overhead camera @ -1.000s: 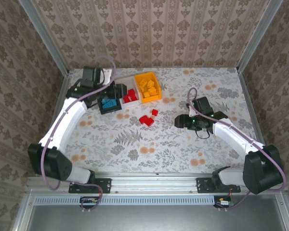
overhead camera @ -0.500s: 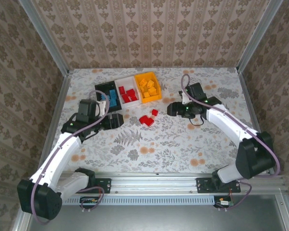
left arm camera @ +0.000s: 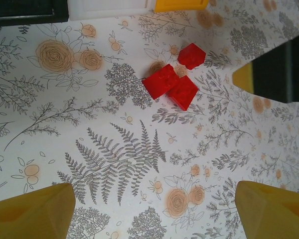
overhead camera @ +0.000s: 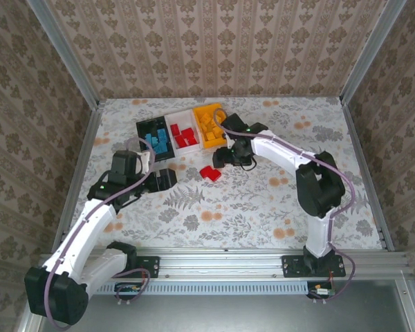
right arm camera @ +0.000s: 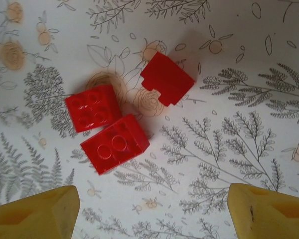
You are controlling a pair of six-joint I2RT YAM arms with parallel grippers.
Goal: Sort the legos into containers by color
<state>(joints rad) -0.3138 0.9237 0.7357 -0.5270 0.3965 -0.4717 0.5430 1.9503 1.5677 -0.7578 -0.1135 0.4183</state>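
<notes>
- We're seeing the left fingers (left arm camera: 32, 211) standing spread wide and gripping nothing, left of centre in the top view, over the patterned bench (overhead camera: 263, 200).
- The right fingers (right arm camera: 35, 211) are also standing spread with nothing between them, hanging right above the loose red legos (right arm camera: 114, 144) at centre frame.
- Those three red legos are lying close together on the bench, below the bins in the top view.
- The containers (overhead camera: 187, 148) are sitting in a row at upper centre: black holding blue legos (overhead camera: 156, 140), white holding red ones, orange-yellow holding yellow ones.
</notes>
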